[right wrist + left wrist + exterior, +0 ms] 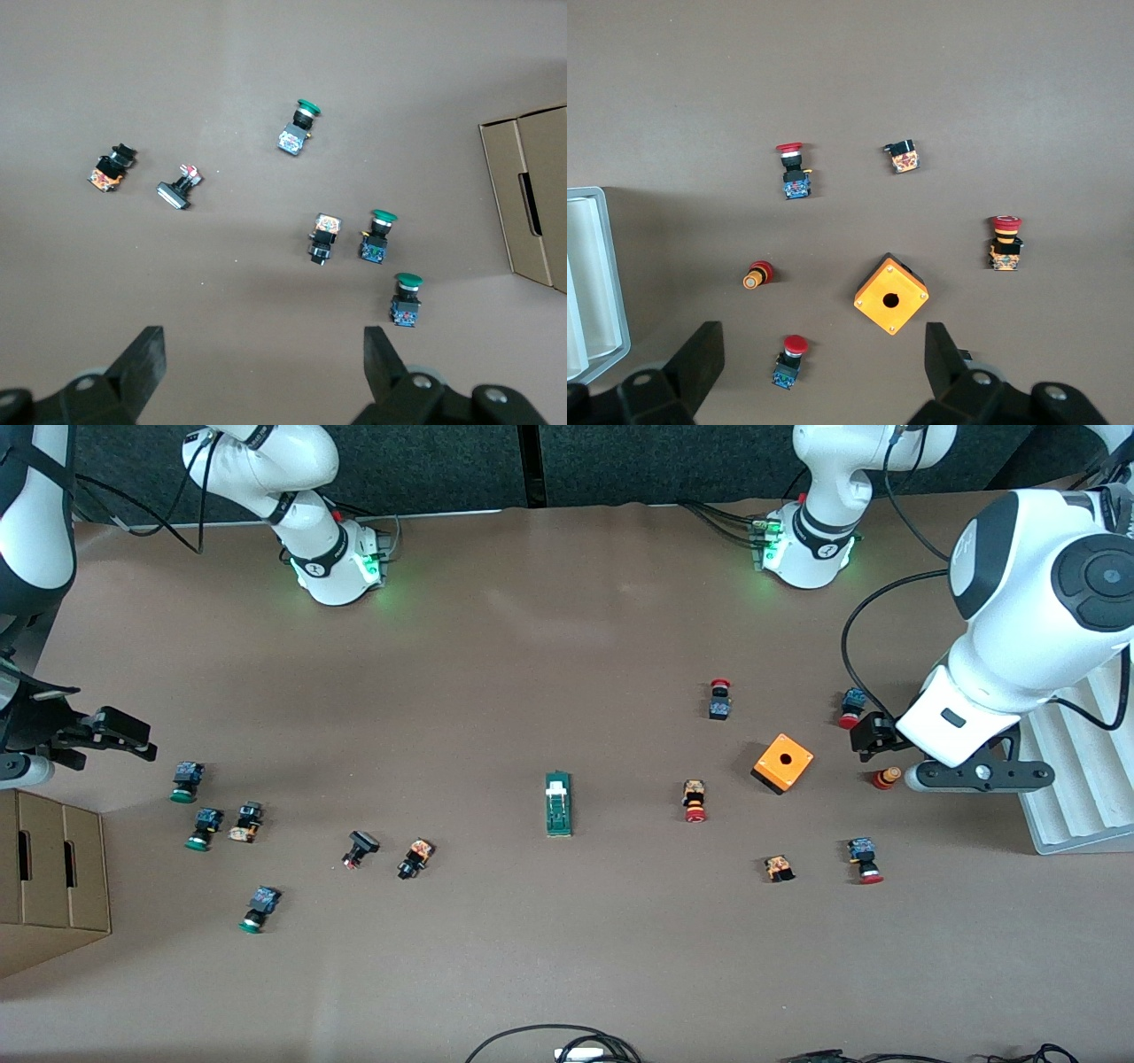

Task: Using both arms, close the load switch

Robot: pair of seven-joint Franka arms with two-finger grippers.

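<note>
Load switch [558, 804] lies untouched mid-desk [532, 646] — left gripper [824, 367] wide over the orange cube [782, 763], right gripper [264, 367] wide over green push-buttons [187, 781]

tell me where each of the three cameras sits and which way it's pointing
Front view: high across the table, facing both arm bases; load switch lies mid-table, both arms waiting at the ends.
Left wrist view: on the left arm, looking down past the open left gripper at the orange cube.
Right wrist view: on the right arm, looking down past the open right gripper at green push-buttons.
Front and left wrist views share the cube.
</note>
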